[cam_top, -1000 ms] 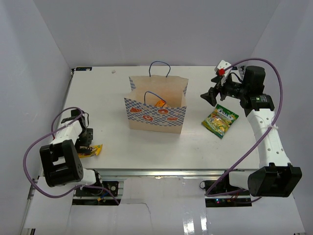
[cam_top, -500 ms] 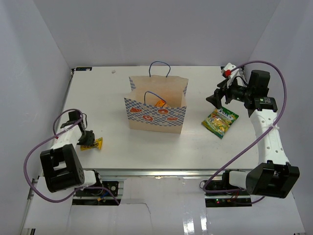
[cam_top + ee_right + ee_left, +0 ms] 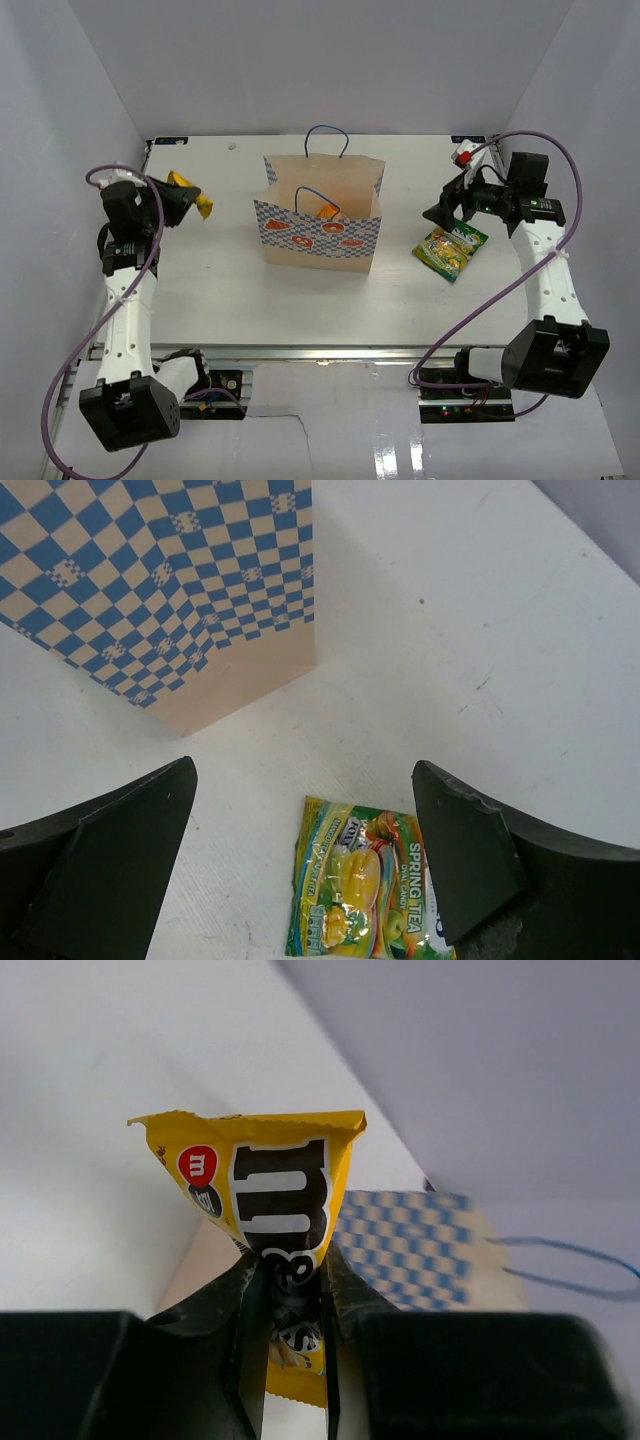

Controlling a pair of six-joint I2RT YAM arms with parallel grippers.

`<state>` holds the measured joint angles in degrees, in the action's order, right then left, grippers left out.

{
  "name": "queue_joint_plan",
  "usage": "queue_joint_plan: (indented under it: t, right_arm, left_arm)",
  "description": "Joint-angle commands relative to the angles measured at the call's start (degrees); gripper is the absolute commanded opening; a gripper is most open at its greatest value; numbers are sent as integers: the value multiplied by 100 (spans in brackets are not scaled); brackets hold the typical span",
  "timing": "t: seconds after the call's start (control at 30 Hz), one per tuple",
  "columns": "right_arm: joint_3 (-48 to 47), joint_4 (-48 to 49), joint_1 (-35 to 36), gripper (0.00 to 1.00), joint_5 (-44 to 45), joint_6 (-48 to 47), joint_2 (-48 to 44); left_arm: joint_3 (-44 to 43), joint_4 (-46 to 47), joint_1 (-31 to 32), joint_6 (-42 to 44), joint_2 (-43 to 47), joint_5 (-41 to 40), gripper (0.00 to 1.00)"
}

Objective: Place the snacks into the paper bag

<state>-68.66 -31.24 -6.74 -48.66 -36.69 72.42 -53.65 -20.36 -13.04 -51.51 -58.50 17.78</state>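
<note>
Left arm (image 3: 125,290): stands tall at the left edge of the surface (image 3: 220,290), with its wrist turned toward the middle.
Left jaws: closed tight on a yellow candy packet (image 3: 270,1185), with the two dark fingers (image 3: 215,1305) pinching its lower end.
Yellow candy packet: sticks out ahead of the left jaws, its wide sealed end farthest from them. It is held up off the surface, and its brown-and-white lettering faces the wrist camera.
Paper bag (image 3: 320,225): stands upright to the right of the left jaws, well apart from them, and between the two sets of jaws. It is tan with a blue-white checkered band and orange-red pictures. Its mouth is open at the top, and the thin blue cord handles (image 3: 327,135) stand up from the rim.
Orange packet (image 3: 327,210): lies inside the bag, seen through the open mouth.
Green-yellow pouch (image 3: 365,890): lies flat on the surface, just right of the bag and directly below the right jaws. In the wrist view it lies in the gap between their fingers.
Right jaws: wide open and gripping nothing, with one finger (image 3: 100,870) on each side of the pouch. They hang above it without touching it, and the bag's checkered corner is just ahead.
Right arm (image 3: 545,270): reaches from the near right corner up and inward over the pouch.
</note>
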Motion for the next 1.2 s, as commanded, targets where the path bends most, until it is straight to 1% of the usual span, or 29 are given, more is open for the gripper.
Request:
queue_joint_plan:
  t: [0.0,0.07,0.1,0.13,0.17,0.2,0.23,0.27,0.3,0.33,0.37,0.43,0.53,0.6,0.67,0.73,0.8,0.87,1.0,1.03,1.1,1.13,1.17]
  right_arm:
    - [-7,-513,-46,94,-170,-400,184]
    - [20,-663,-46,93,-161,-558,246]
    - [63,-707,-64,93,-143,-602,255]
    - [133,-795,-73,93,-135,-699,229]
    - [169,-795,-73,93,-117,-699,220]
    - [204,-822,-73,93,-100,-726,202]
    - [230,-831,-81,93,-91,-761,176]
    - [292,-848,-90,93,-56,-787,141]
    - [318,-866,-99,93,-47,-813,114]
    - [353,-866,-108,93,-21,-831,97]
    - [380,-866,-117,93,6,-857,53]
    - [450,-875,-134,93,15,-875,0]
    - [512,-875,-178,93,6,-893,-9]
    - [521,-875,-170,93,-3,-902,-9]
    - [503,-910,-187,93,-11,-936,26]
    - [477,-945,-187,93,15,-980,52]
    - [468,-989,-187,93,102,-990,96]
    - [468,-989,-187,94,199,-850,193]
    - [380,-875,-178,94,804,-25,474]
    - [380,-822,-187,94,1084,482,527]
    - [459,-604,-187,94,1393,994,589]
    - [511,-480,-187,95,1804,1562,554]
    - [573,-401,-187,96,2008,1812,528]
  left_arm:
    - [-680,1409,545,702,24,1356,1]
    - [-1278,1447,976,1202,-169,1438,1]
    - [-1497,1430,1492,1422,-484,1621,1]
    - [-2022,1316,1845,1816,-939,1702,1]
    - [-2027,1315,2005,1819,-944,1702,1]
    - [-2201,1220,2190,1924,-1101,1641,1]
    - [-2551,1045,2348,2143,-1250,1580,2]
    - [-2719,956,2706,2258,-1530,1440,2]
    - [-3017,790,2893,2511,-1655,1334,2]
    - [-3133,718,3086,2618,-1769,1185,2]
    - [-3230,648,3410,2706,-1935,836,3]
    - [-3275,612,3754,2969,-2042,579,3]
    - [-3091,630,4010,3268,-2157,-27,5]
    - [-2985,656,4046,3340,-2253,-213,6]
    - [-2924,674,4090,3340,-2306,-222,11]
    - [-2871,674,4125,3296,-2298,-205,23]
    - [-2774,700,4204,3244,-2184,-318,53]
    - [-2721,735,4213,3234,-2087,-337,70]
    - [-2712,954,4213,3217,-1815,-407,79]
    - [-2712,990,4213,3191,-1753,-416,80]
    - [-2730,1034,4213,3182,-1569,-477,80]
    - [-2695,1060,4213,3173,-1481,-512,80]
    - [-2660,1078,4213,3173,-1306,-608,80]
